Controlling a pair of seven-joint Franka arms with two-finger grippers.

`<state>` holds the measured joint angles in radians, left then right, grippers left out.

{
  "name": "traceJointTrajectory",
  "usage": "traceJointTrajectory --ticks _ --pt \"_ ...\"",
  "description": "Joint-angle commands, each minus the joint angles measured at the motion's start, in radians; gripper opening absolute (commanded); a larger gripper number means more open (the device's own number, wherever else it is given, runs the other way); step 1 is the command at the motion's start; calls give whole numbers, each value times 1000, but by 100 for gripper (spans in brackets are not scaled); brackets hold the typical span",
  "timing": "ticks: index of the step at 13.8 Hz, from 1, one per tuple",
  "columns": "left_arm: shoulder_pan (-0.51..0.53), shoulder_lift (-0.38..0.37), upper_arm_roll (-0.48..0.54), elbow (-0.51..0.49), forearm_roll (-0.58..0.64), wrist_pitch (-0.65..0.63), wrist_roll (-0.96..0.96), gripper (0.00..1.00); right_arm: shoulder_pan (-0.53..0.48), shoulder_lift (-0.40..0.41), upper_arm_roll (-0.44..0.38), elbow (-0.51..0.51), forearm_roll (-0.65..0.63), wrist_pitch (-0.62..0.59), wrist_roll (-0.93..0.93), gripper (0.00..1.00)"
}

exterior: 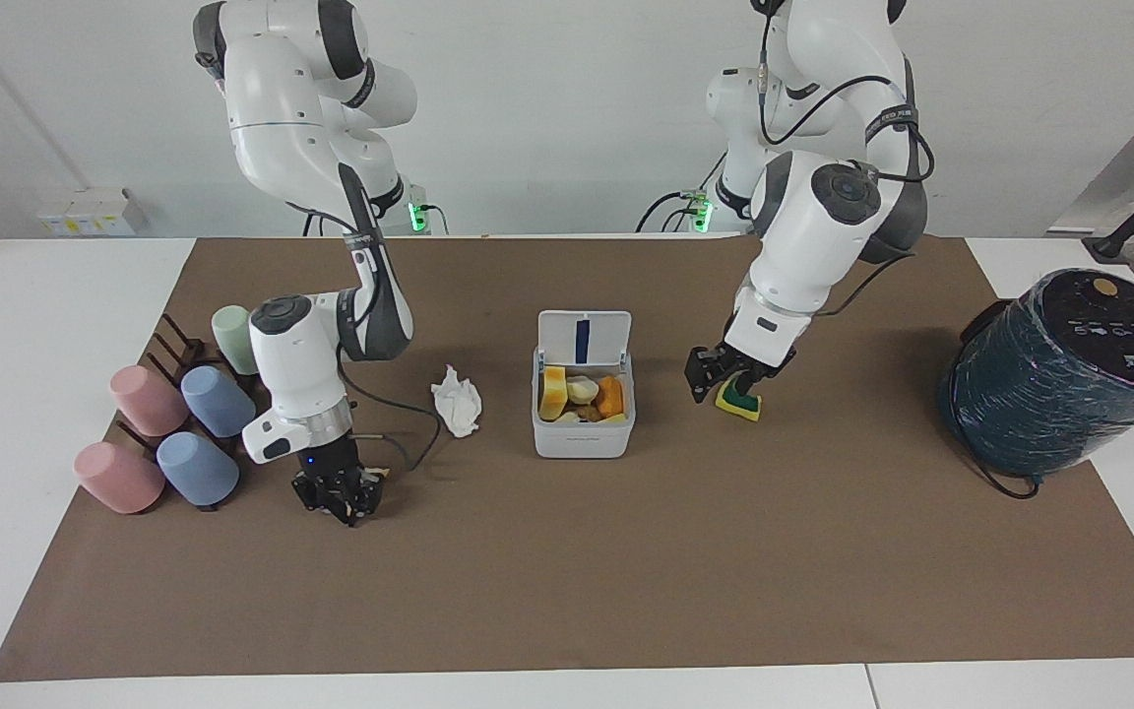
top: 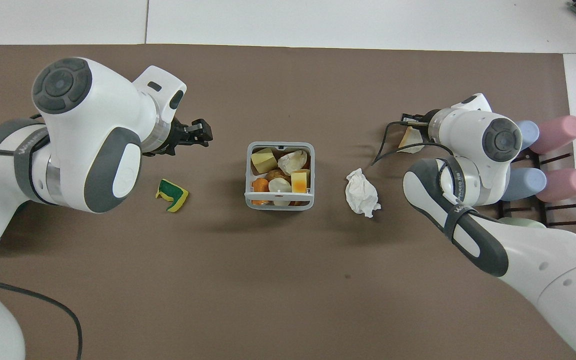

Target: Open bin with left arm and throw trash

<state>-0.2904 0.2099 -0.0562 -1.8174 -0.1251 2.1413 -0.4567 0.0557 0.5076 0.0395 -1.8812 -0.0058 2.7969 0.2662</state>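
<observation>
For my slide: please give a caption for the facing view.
Bin open; right gripper shut on bread wedge; left gripper above sponge.

You are looking at two alike arms: the left arm (exterior: 813,236) and the right arm (exterior: 316,325) are glossy white shells with rounded segments, dark grey bands at the joints and a round grey cap on each wrist housing. Thin black cables loop along both forearms, held by grey straps with white lettering, and each ends in a small black gripper; a green light glows at each base
</observation>
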Motion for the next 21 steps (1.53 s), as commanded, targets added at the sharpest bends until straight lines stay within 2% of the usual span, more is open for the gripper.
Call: traceJointTrajectory --ticks 1,3,5,10,12,15,16,17,19,20,21 --pt "25 -124 -4 -222 -5 101 21 100 0 -43 3 34 -3 -107 25 0" --pt "59 -155 -4 -295 -5 107 100 100 0 -47 8 127 -3 -248 65 0" --pt "89 -178 -4 -373 -5 170 110 100 4 -58 19 190 -2 -339 138 0" --pt "86 -143 -5 -525 -5 417 110 100 149 -104 20 215 -13 -376 419 0" --pt "79 -127 -5 -537 -7 459 109 100 222 -110 17 217 -22 -373 542 0" --pt "73 -86 -7 -537 -5 497 102 100 309 -112 16 232 -84 -373 632 0" --pt "68 -78 -7 -537 -5 505 104 95 334 -113 16 232 -103 -376 681 0" --pt "53 -75 -7 -534 -5 505 105 79 358 -116 17 232 -118 -381 718 0" --pt "48 -73 -7 -525 -5 503 108 40 400 -132 22 218 -131 -404 731 0" --pt "37 -72 -7 -520 -5 497 112 25 420 -136 20 212 -131 -415 732 0" --pt "37 -69 -7 -492 -5 482 112 13 424 -141 22 212 -131 -421 732 6"
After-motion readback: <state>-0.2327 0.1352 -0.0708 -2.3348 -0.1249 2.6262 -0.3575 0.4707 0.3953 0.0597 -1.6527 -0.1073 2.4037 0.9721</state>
